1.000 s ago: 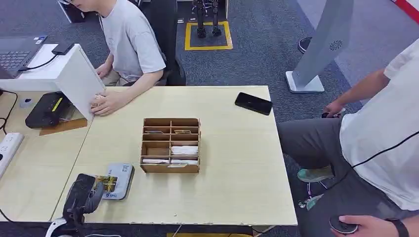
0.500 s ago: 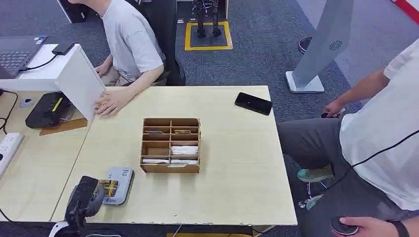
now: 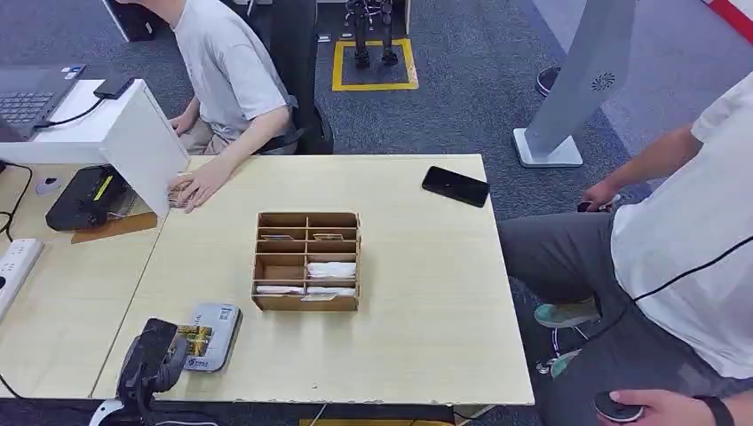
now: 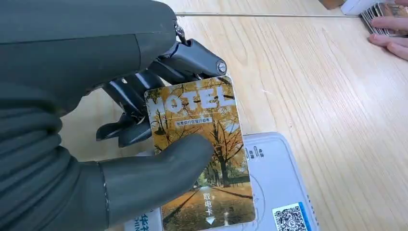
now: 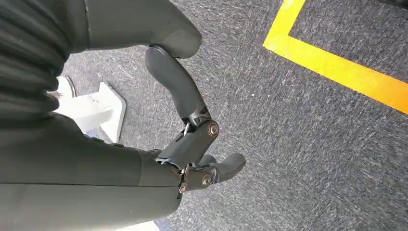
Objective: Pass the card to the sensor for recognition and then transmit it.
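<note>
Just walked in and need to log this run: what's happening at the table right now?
The robot's left hand pinches a yellow hotel card between thumb and fingers, holding it over the grey card sensor at the table's near left corner. Its right hand hangs over the floor, holding nothing. A wooden divider box sits mid-table, a black phone farther back. A seated person's hand rests at the far left edge.

Head view looks down on the table [image 3: 417, 266]; left wrist view closes on its near-left corner, right wrist view faces carpet [image 5: 312, 144]
</note>
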